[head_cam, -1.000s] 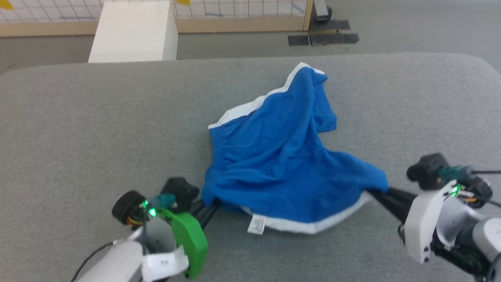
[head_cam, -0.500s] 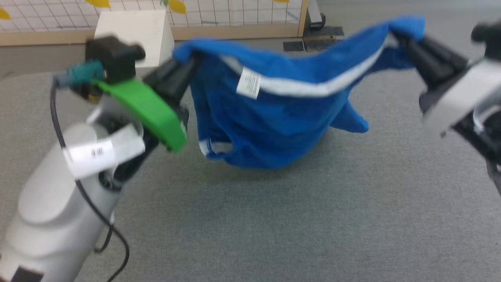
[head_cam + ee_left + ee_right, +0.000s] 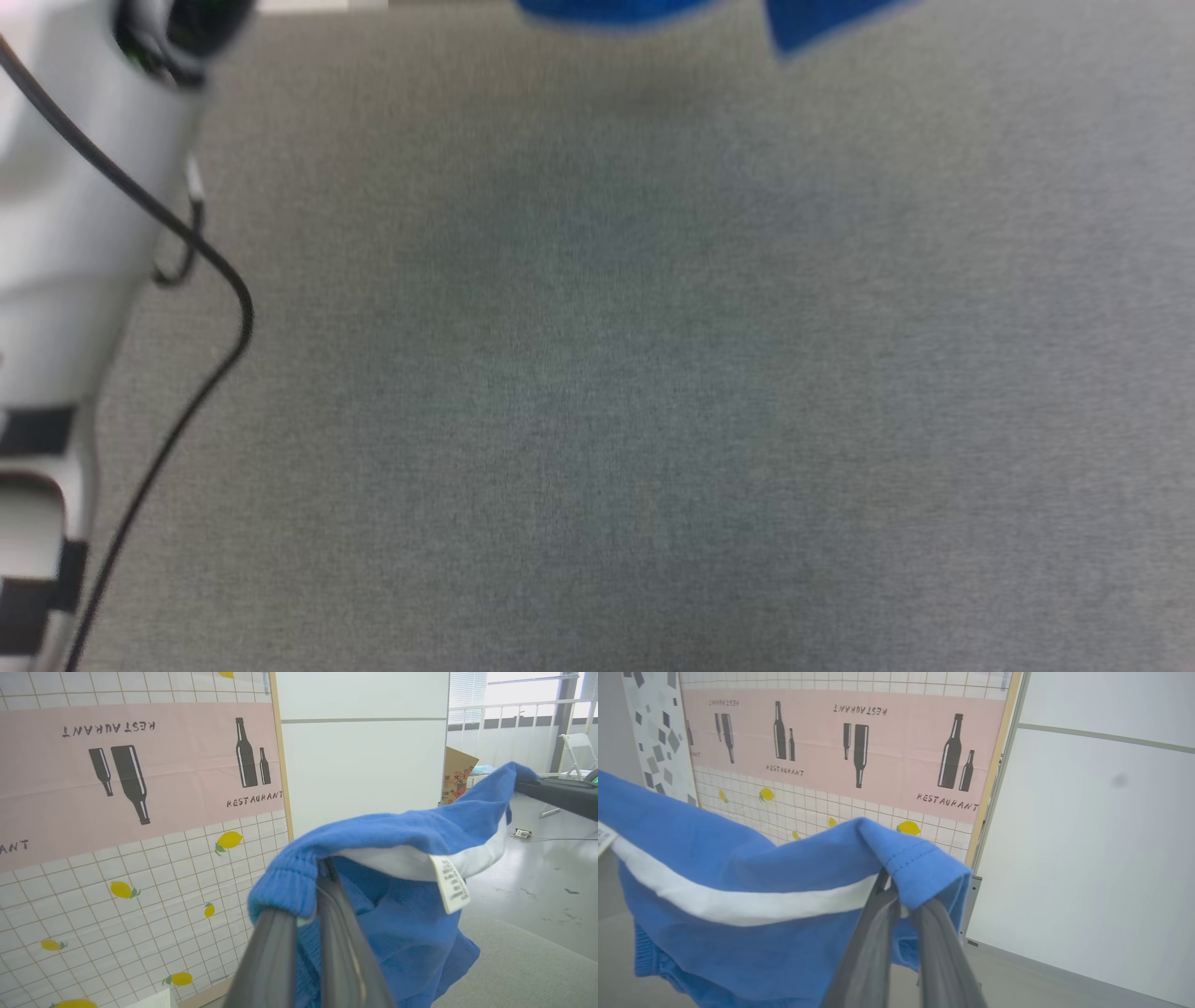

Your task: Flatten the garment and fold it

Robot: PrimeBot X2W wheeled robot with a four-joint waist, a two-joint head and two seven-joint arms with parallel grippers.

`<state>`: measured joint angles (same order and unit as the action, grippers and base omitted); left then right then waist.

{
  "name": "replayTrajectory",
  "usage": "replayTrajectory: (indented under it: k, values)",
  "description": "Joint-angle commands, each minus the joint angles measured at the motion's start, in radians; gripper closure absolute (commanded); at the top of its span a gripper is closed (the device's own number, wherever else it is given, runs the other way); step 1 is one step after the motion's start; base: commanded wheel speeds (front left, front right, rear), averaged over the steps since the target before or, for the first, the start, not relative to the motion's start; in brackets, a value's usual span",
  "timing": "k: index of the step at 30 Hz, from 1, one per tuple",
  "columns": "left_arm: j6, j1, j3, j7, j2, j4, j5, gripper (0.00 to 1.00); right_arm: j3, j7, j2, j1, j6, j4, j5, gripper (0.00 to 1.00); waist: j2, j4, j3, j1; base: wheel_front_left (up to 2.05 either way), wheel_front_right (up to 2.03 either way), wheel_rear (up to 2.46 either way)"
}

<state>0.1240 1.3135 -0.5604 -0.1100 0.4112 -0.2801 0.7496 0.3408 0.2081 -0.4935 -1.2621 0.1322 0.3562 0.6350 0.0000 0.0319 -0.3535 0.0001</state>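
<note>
The garment, bright blue shorts with a white stripe, hangs in the air, stretched between both grippers. My left gripper is shut on its ribbed waistband corner, and a small white tag dangles just to the right of that grip. My right gripper is shut on a stitched hem corner; its dark fingers also show at the upper right of the left wrist view. In the head view the garment's lowest folds hang above the grey table.
My pale left forearm and its black cable fill the left side of the head view. Beyond the table stands a screen with a pink restaurant banner and a white panel.
Both grippers have lifted the garment from the table, where it lay crumpled, up into the air. The head view has tilted downward, so the garment now hangs at its top edge.
</note>
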Motion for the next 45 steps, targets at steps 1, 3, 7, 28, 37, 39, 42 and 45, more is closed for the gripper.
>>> replayTrajectory:
  k: [1, 3, 7, 28, 37, 39, 42, 45]
  values:
    - [0.006, 0.054, -0.003, 0.016, 0.0, -0.027, -0.018, 1.0, -0.005, -0.015, 0.006, -0.054, -0.002, 0.024, -0.015, 1.0, 0.0, -0.033, -0.152, -0.0001, 0.0, 0.0, 0.0]
    - [0.006, 0.115, -0.002, 0.044, -0.002, -0.07, -0.021, 1.0, -0.011, -0.034, 0.016, -0.121, -0.002, 0.064, -0.032, 1.0, 0.0, -0.038, -0.188, -0.0001, 0.0, 0.0, 0.0]
    - [0.007, 0.189, 0.002, 0.105, -0.007, -0.157, -0.007, 1.0, 0.004, -0.059, 0.036, -0.204, -0.002, 0.145, -0.052, 1.0, 0.0, -0.041, -0.232, -0.0001, 0.0, 0.0, 0.0]
    - [0.007, -0.313, -0.16, 0.367, 0.027, -0.289, 0.158, 1.0, 0.426, -0.284, 0.026, 0.145, -0.002, 0.31, -0.026, 1.0, 0.0, -0.016, -0.025, -0.0001, 0.0, 0.0, 0.0]
    - [-0.019, -0.727, -0.135, 0.371, 0.07, -0.155, 0.115, 1.0, 0.565, -0.325, -0.087, 0.433, -0.002, 0.209, 0.05, 1.0, 0.0, -0.015, 0.169, -0.0001, 0.0, 0.0, 0.0]
    - [-0.034, -0.804, -0.152, 0.371, 0.08, -0.13, 0.098, 1.0, 0.579, -0.314, -0.116, 0.502, -0.002, 0.174, 0.069, 1.0, 0.0, -0.02, 0.212, -0.0001, 0.0, 0.0, 0.0]
    - [-0.064, -0.914, -0.166, 0.372, 0.091, -0.085, 0.093, 1.0, 0.589, -0.286, -0.159, 0.614, -0.002, 0.108, 0.093, 1.0, 0.0, -0.022, 0.266, -0.0001, 0.0, 0.0, 0.0]
    - [-0.095, -1.005, -0.178, 0.371, 0.108, -0.041, 0.094, 1.0, 0.578, -0.263, -0.193, 0.717, -0.002, 0.043, 0.099, 1.0, 0.0, -0.024, 0.305, -0.0001, 0.0, 0.0, 0.0]
